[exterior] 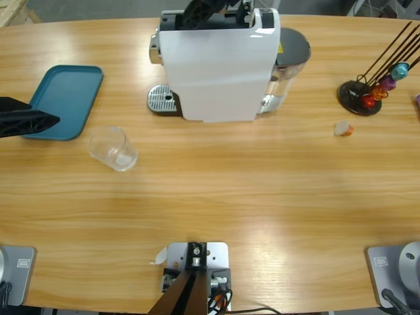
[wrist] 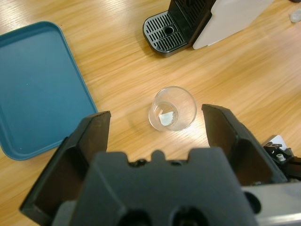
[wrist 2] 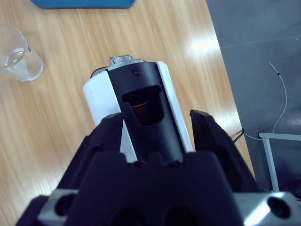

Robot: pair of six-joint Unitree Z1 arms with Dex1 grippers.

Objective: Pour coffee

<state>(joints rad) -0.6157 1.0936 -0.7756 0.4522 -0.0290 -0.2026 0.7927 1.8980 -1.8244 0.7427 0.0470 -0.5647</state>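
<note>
No coffee shows in any view. A small clear tumbler [exterior: 113, 148] stands upright on the wooden table and looks empty [wrist: 172, 108]. My left gripper [wrist: 156, 116] hovers over the table just short of it, open, with the tumbler beyond the gap between its jaws; in the high view the left gripper [exterior: 44, 120] comes in from the left edge. The white coffee machine [exterior: 220, 62] stands at the back middle. My right gripper [wrist 2: 155, 117] is open above the machine's black top lid [wrist 2: 146, 101], one jaw on each side; the right gripper [exterior: 209, 13] shows over the machine's top.
A teal tray [exterior: 62, 102] lies at the left, beside the left gripper. The machine's metal drip grate [exterior: 163, 100] faces left. A black stand with coloured capsules [exterior: 367, 92] is at the right, and one orange-and-white capsule [exterior: 343, 128] lies near it.
</note>
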